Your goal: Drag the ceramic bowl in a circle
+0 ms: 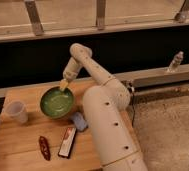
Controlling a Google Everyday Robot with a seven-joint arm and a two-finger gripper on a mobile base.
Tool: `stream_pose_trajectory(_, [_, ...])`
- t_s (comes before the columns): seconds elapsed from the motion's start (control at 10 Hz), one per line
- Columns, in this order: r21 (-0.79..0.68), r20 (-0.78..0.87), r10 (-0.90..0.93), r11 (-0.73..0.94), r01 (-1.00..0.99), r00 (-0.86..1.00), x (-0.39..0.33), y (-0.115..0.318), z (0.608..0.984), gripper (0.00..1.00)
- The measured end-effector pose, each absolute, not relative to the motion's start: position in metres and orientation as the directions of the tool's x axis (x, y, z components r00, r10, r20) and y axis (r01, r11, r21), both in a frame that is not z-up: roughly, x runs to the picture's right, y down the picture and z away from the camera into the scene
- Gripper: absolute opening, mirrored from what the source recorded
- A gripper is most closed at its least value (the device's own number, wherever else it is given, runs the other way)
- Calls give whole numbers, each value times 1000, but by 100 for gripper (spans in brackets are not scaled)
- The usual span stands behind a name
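The ceramic bowl [57,102] is round, green and shallow, and sits on the wooden table [18,142] toward its far edge. My white arm reaches over the table from the right. My gripper [64,84] is at the bowl's far right rim and touches it there. A small translucent plastic cup [16,112] stands to the left of the bowl.
A blue-and-white packet [79,121] lies just right of the bowl. A black-and-white flat box [67,142] and a red chili-like item [44,148] lie near the front. A bottle [175,62] stands on the ledge at the right. A dark wall runs behind the table.
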State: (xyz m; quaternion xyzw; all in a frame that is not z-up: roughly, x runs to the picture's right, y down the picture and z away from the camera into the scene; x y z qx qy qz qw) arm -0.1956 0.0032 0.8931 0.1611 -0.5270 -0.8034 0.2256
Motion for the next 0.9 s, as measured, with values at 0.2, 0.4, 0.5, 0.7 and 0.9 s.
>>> stream_pose_trajectory(0.2, [924,-46,-497,-351,152,-866,-214,15,885,0])
stream_pose_trajectory(0.4, [926,-59,-483,-353,133,-874,-222,23,880,0])
stream_pose_trajectory(0.5, [932,-72,-467,-347,108,-881,-232,41,873,0])
stream_pose_trajectory(0.7, [937,-65,-467,-332,107,-882,-233,62,869,0])
stream_pose_trajectory(0.9, [938,-38,-489,-318,138,-871,-225,102,860,0])
